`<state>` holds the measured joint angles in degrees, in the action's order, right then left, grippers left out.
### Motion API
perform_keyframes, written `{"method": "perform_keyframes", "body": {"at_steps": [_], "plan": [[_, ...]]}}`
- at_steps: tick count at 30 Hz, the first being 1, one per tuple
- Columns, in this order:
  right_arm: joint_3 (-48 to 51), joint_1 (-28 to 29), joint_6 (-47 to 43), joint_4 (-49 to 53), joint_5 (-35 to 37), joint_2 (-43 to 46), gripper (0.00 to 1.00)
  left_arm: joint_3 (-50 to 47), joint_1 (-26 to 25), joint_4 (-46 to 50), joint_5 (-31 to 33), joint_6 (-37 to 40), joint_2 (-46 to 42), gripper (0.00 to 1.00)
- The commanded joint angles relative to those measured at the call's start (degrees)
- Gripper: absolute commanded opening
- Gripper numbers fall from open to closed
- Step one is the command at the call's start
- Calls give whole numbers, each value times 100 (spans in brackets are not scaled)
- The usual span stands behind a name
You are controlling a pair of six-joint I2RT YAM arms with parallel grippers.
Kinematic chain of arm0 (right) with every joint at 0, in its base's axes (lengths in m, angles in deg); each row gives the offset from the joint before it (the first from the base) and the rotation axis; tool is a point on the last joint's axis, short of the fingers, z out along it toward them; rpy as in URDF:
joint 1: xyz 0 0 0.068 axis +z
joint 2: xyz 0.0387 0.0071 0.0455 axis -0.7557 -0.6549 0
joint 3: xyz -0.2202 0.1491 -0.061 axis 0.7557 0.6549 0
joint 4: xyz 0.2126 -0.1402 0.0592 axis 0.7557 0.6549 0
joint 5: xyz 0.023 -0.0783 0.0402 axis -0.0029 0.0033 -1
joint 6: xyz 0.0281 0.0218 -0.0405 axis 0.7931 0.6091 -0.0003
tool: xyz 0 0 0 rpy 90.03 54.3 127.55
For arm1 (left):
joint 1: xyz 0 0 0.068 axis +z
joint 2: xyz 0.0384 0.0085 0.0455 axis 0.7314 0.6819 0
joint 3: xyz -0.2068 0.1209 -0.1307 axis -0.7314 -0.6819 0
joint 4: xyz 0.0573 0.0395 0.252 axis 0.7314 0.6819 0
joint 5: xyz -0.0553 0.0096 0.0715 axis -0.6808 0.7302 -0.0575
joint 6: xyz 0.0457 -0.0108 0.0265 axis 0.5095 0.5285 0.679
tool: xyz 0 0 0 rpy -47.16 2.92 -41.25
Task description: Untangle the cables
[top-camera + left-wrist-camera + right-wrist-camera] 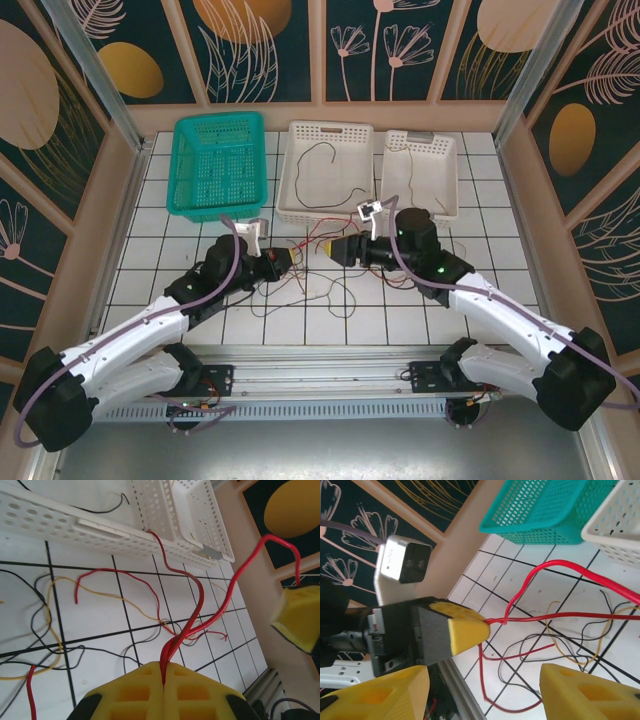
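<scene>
We recorded a white tabletop (pixel 480 210) marked with a dark grid. Three containers stood side by side along its far edge: a teal basket (pixel 215 165) at left, a wide white basket (pixel 310 190) in the middle and a narrow white basket (pixel 425 185) at right. In front of them, red, yellow and black cables (pixel 127 575) lay tangled across the tiles.

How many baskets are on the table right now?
3: a teal basket at the far left, a wide white basket in the middle, a narrower white basket to its right.

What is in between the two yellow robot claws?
A red cable, pinched in the shut left gripper, arcs toward the open right gripper; the left wrist view shows it.
</scene>
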<state>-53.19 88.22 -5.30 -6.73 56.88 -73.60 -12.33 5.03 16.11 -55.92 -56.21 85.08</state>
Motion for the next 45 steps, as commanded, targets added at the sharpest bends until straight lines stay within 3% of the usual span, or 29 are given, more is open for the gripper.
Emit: {"method": "perform_keyframes", "body": {"at_steps": [1,8,18,28,31,36,38,45], "plan": [[141,176,-58,-167,324,-94,60,-54,-145,-279,22,-151,30,0],[-32,961,-98,-215,1098,-606,59,-108,-300,-401,147,-248,42,0],[418,1019,635,-1116,2193,-367,46,-128,-483,-533,-14,-162,230,0],[448,1026,770,-1583,2110,-585,40,-222,-583,-762,-221,-136,381,0],[442,1026,773,-1619,2076,-650,33,-213,-587,-772,-244,-119,400,0],[483,1026,725,-1525,2261,-539,6,-221,-592,-762,-309,-62,341,0],[524,1026,712,-1505,2361,-455,0,-230,-584,-741,-344,-33,296,0],[555,1019,641,-1364,2486,-370,0,-304,-587,-737,-401,13,95,17]]}}
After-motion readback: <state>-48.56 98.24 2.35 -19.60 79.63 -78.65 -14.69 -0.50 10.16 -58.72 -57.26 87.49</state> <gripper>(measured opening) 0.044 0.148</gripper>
